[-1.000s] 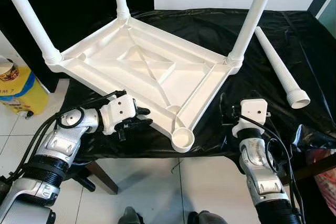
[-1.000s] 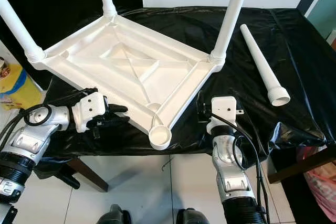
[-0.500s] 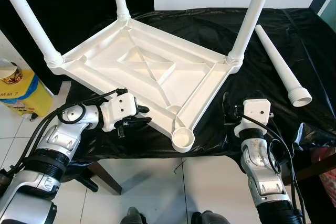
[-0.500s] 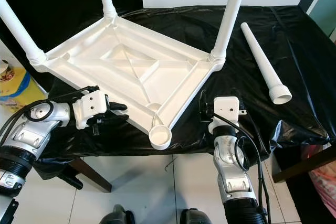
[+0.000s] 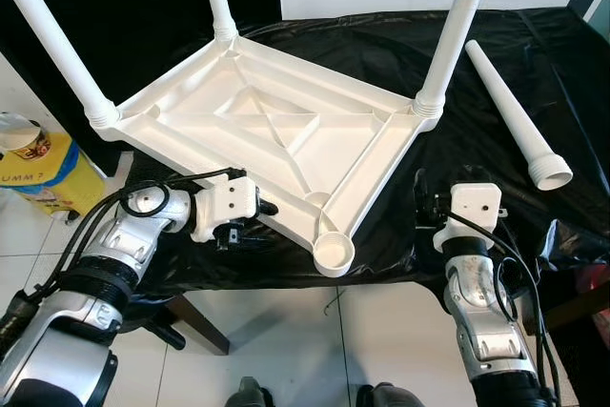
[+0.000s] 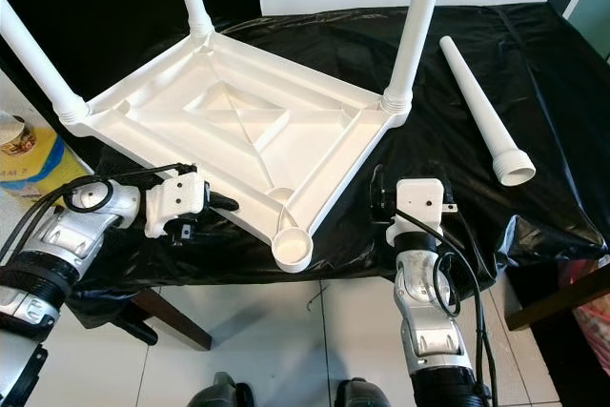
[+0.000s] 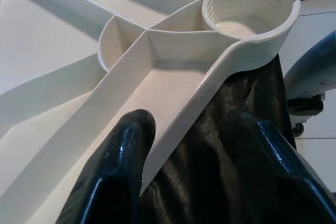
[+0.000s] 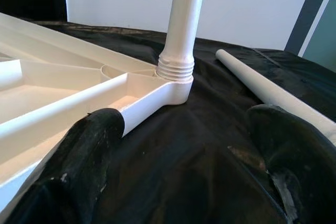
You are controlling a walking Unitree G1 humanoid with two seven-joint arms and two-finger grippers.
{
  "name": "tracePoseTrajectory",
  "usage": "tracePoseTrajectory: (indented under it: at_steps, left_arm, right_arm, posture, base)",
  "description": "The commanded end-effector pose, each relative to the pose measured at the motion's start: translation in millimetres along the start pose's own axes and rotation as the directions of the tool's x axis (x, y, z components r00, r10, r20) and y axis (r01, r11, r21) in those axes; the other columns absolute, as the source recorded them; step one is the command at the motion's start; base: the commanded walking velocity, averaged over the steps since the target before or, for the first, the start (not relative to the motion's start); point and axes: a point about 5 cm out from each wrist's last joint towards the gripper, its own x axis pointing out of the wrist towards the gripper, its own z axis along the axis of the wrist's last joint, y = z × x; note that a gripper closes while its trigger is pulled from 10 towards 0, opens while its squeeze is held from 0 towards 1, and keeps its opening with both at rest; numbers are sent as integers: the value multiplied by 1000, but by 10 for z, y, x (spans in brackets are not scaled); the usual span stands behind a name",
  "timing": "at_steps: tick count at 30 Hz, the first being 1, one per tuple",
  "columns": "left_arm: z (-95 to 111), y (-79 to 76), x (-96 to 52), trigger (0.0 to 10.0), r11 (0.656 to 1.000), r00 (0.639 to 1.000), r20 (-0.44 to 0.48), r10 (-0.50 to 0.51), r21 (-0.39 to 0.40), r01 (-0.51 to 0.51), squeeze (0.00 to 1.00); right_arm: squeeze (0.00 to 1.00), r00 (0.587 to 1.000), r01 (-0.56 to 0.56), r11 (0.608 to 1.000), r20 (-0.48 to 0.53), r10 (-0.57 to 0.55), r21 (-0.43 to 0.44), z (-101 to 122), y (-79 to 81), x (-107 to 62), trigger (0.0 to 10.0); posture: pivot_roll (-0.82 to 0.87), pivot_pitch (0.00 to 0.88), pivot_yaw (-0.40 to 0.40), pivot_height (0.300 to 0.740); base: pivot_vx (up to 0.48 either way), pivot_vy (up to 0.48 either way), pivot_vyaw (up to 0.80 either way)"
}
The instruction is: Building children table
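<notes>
since a second ago the left gripper (image 7: 184, 156) has slid in along the near rim of the upturned white tabletop (image 5: 276, 131), and its fingers (image 7: 121, 166) now straddle that rim, one inside the rib channel and one outside over the black sheet (image 5: 381, 35), spread apart and not clenched on the plastic. the head camera has also shifted a little, so the whole scene sits slightly differently.

the tabletop lies underside up on the bench (image 5: 572, 121), which is draped in the black sheet. three white legs (image 5: 456, 26) stand screwed into its far, left and right corners. the near corner carries an empty threaded socket (image 5: 333, 253) that overhangs the bench's front edge, just beyond the left gripper's tips.

the fourth leg (image 5: 515, 121) lies loose on the sheet to the right, wide end toward the robot, apart from the tabletop.

the right gripper (image 8: 184, 145) hovers low over the sheet near the tabletop's right side, released, with its fingers (image 8: 79, 171) wide, pointing toward the right corner leg and the loose one.

a yellow container (image 5: 43, 173) sits on the tiled floor (image 5: 286, 350) at the left.
</notes>
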Motion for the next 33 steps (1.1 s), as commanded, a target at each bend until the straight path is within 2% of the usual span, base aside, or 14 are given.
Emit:
tracePoseTrajectory:
  at_steps: [1,14,21,26,27,28,33]
  left_arm:
    - [-23,-20,21,10000,999,999,-20,-40,13,41,0]
    - [-12,60,142,10000,997,997,-20,-81,2,81,0]
    - [-64,134,174,10000,996,997,-43,-67,-64,64,0]
    - [-82,140,167,10000,995,996,-52,-70,-77,66,0]
    - [-117,137,169,4745,995,994,-81,-75,-72,69,0]
    - [-134,128,170,0,994,992,-94,-90,-73,83,0]
    - [-133,113,186,0,991,989,-90,-117,-73,111,0]
  right_arm:
    - [0,1000,-11,1000,-22,11,6,-23,23,-54,10000]
    - [0,999,20,1000,-44,-20,1,-35,-4,-192,10000]
    - [0,998,46,999,-51,-46,-4,-24,-28,-238,10000]
    - [0,997,51,999,-53,-51,-5,-20,-30,-252,10000]
    - [0,997,60,998,-58,-60,-8,-19,-42,-276,10000]
    - [0,996,68,998,-62,-69,-10,-18,-51,-296,10000]
    - [0,994,81,997,-71,-81,-13,-16,-65,-329,10000]
  posture:
    - [-30,114,68,740]
    - [-77,135,118,740]
    - [-93,157,138,740]
    - [-97,167,147,740]
    - [-104,175,156,740]
    - [-105,179,160,740]
    - [-107,181,165,740]
  base:
    - [0,0,0]
    - [0,0,0]
    - [0,0,0]
    - [0,0,0]
    - [0,0,0]
    - [0,0,0]
    - [0,0,0]
